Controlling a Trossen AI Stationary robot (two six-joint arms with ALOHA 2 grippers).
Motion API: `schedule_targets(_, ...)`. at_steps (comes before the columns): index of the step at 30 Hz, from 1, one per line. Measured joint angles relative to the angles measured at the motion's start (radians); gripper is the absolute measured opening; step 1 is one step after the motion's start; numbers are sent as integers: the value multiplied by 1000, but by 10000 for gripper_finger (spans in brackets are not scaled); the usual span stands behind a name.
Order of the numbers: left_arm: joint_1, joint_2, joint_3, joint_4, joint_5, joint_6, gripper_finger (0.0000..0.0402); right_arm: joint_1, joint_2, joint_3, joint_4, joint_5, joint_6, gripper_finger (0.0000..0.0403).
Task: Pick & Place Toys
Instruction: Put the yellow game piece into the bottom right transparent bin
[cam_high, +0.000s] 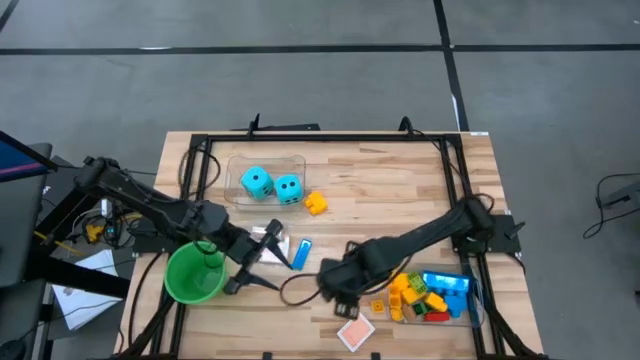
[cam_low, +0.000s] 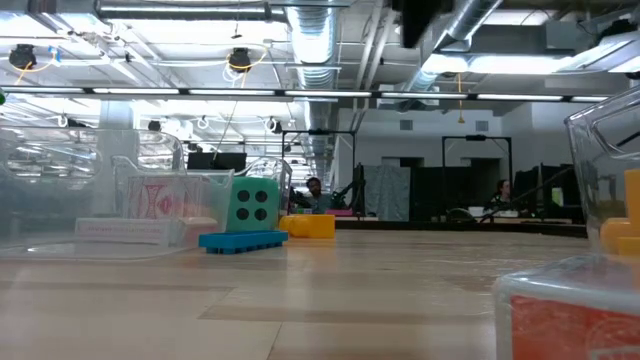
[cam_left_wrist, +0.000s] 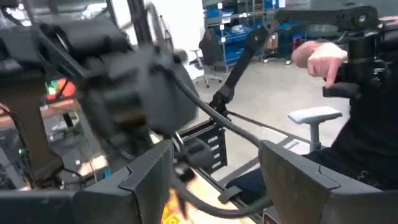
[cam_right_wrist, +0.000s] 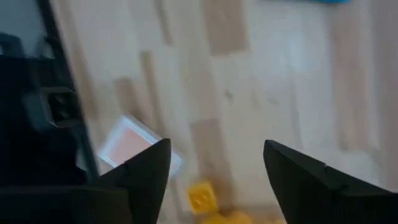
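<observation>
Right claw (cam_right_wrist: 214, 180) spread, empty, over counter (cam_high: 400, 190) near bin (cam_high: 476, 305) at four o'clock. Left claw (cam_left_wrist: 214, 180) spread. Risk: clipping bin wall, scattering bricks (cam_high: 420, 296).

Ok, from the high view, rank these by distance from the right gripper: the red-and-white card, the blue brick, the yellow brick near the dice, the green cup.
From the right gripper:
1. Red-and-white card, just beside it at the table's near edge.
2. Blue brick, toward the left arm.
3. Yellow brick, farther up, beside the dice bin.
4. Green cup, far left.
</observation>
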Motion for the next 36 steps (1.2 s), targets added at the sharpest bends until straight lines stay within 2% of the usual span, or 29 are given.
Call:
schedule_targets(6,-59,-173,-21,-157,0,-17,231,44,200,243,-108,-32,-52,255)
schedule_targets(11,-125,-248,-121,-60,4,12,231,62,318,364,-242,-31,-50,255)
schedule_targets(15,-135,-266,-173,57,0,28,231,48,332,315,-291,-66,10,255)
schedule_targets(22,-123,-258,-178,75,-4,33,231,24,327,263,-328,-86,50,255)
schedule_targets(36,-118,-257,-178,79,-4,38,231,104,329,108,-328,-87,27,255)
